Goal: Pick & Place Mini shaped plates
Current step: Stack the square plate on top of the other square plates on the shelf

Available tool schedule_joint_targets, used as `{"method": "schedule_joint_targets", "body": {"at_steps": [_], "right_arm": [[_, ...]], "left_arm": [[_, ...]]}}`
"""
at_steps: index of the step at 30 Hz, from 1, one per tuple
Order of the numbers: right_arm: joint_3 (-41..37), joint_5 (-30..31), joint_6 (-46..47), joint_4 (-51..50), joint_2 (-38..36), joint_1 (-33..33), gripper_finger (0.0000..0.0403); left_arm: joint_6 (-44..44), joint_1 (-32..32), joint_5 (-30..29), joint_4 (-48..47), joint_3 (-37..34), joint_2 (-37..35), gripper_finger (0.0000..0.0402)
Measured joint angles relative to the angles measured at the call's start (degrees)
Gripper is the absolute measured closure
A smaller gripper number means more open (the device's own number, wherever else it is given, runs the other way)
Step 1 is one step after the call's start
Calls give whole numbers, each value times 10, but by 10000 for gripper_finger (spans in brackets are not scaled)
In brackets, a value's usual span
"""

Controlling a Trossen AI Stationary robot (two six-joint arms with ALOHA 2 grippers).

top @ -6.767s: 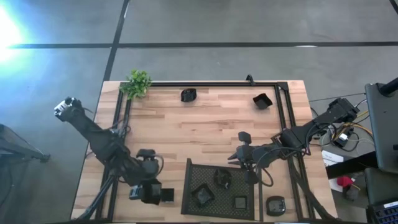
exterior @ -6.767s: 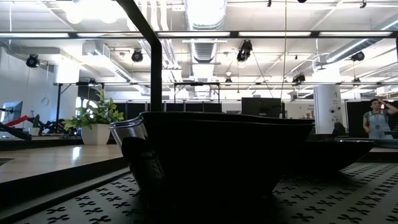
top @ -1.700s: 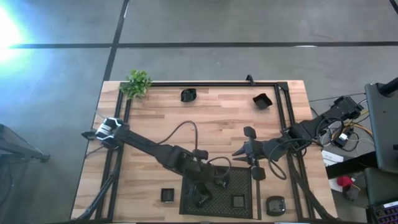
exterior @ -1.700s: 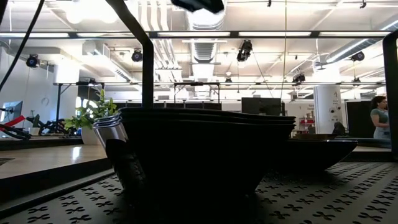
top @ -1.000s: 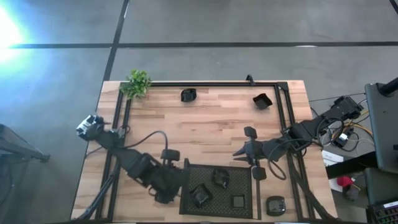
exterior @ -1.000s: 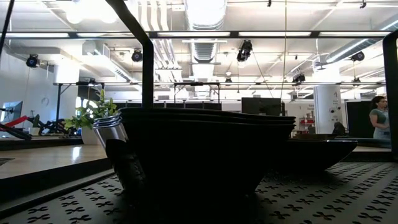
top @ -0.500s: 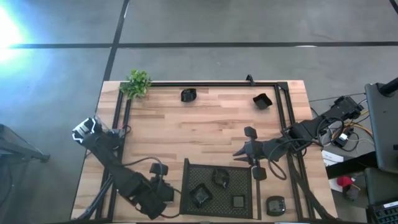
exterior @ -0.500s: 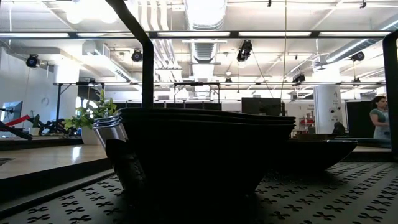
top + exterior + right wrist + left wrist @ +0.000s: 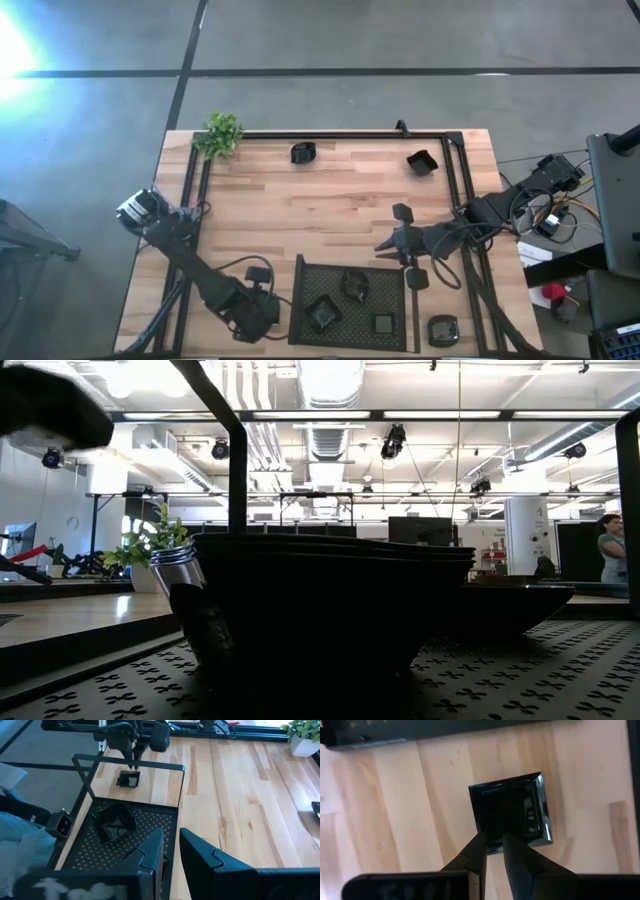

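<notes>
- at the table's near-left corner, beside the mesh tray (image 9: pixel 352 305), the left gripper (image 9: pixel 493 846) hangs over a square plate (image 9: pixel 512 813) lying flat on the bare wood; its two fingers stand a narrow gap apart, tips over the plate's near rim, and nothing is held between them.
- in the right wrist view the same square plate (image 9: pixel 128 779) lies just outside the tray's raised frame, with the left gripper (image 9: pixel 133 757) directly above it.
- inside the tray: three mini plates (image 9: pixel 322 315), one angular, one folded-looking (image 9: pixel 354 286), one small and square (image 9: pixel 384 324).
- at the table's far edge: two more dishes, one roundish (image 9: pixel 303 153), one angular (image 9: pixel 422 162); another dish (image 9: pixel 443 330) sits right of the tray, near the front edge.
- right gripper (image 9: pixel 170 845): waits above the tray's right edge, fingers slightly parted, empty.
- far-left corner: small green plant (image 9: pixel 221 133).
</notes>
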Motion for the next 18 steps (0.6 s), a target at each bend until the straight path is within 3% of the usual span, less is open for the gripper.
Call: {"method": "schedule_joint_targets", "body": {"at_steps": [18], "right_arm": [[0, 0, -2, 0, 0, 0, 344]], "left_arm": [[-76, 7, -4, 99, -84, 0, 344]]}}
